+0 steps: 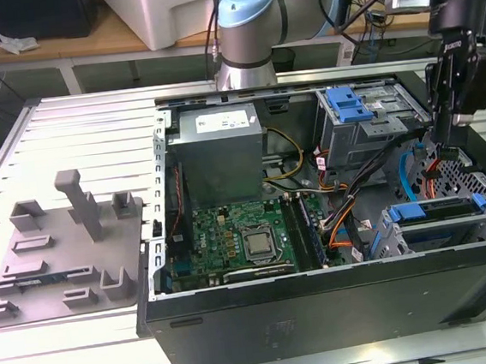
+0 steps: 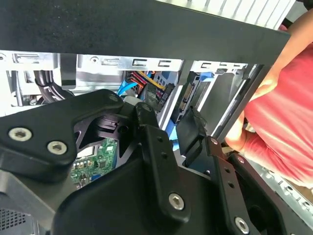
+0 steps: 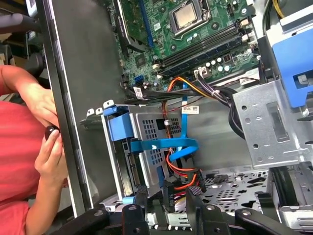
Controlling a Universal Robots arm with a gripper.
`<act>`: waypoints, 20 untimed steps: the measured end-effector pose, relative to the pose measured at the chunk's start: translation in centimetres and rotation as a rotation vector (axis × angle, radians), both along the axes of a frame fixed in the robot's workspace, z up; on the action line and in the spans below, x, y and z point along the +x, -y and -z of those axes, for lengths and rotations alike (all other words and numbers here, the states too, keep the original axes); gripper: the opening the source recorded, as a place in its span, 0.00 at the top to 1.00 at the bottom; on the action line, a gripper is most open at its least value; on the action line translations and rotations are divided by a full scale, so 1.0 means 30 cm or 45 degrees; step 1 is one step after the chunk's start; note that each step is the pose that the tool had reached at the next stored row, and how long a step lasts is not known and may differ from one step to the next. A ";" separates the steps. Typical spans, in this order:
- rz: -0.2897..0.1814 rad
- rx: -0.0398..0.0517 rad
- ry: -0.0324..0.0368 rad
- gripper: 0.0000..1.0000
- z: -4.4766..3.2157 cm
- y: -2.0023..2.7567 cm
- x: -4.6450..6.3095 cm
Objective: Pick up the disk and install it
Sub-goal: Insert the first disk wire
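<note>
The fingers [image 3: 141, 200] are spread apart, holding nothing, over the open computer case [image 1: 324, 312]; the disk [image 1: 435, 210] sits in a metal cage [image 1: 421, 238], a person's hand [image 3: 51, 156] just outside

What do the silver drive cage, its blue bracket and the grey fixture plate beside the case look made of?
Drive cage: bare sheet metal, dull silver, with punched holes and folded edges. Blue bracket: likely moulded plastic, even matte colour. Fixture plate: probably plastic, uniform matte grey with blocky uprights; metal cannot be excluded.

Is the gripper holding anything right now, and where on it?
Nothing: the gripper is open and empty, hovering close to the disk.
</note>
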State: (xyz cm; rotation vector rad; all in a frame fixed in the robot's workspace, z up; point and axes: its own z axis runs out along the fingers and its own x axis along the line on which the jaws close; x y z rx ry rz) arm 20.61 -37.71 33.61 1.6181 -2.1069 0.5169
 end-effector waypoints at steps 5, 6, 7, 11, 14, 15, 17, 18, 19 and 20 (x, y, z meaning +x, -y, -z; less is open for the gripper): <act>0.000 -0.031 -0.0002 0.56 0.021 -0.017 0.000; 0.000 -0.033 -0.0002 0.56 0.023 -0.017 0.000; 0.000 -0.035 -0.0002 0.56 0.024 -0.017 0.000; 0.000 -0.041 -0.0016 0.56 0.032 -0.017 0.002; 0.000 -0.041 -0.0041 0.56 0.034 -0.015 0.002; 0.000 -0.041 -0.0061 0.56 0.034 -0.010 0.002; 0.000 -0.041 -0.0084 0.56 0.034 -0.004 0.002; 0.000 -0.041 -0.0091 0.56 0.034 -0.004 0.002; 0.000 -0.042 -0.0101 0.56 0.034 -0.004 0.002; 0.000 -0.042 -0.0107 0.56 0.034 -0.004 0.002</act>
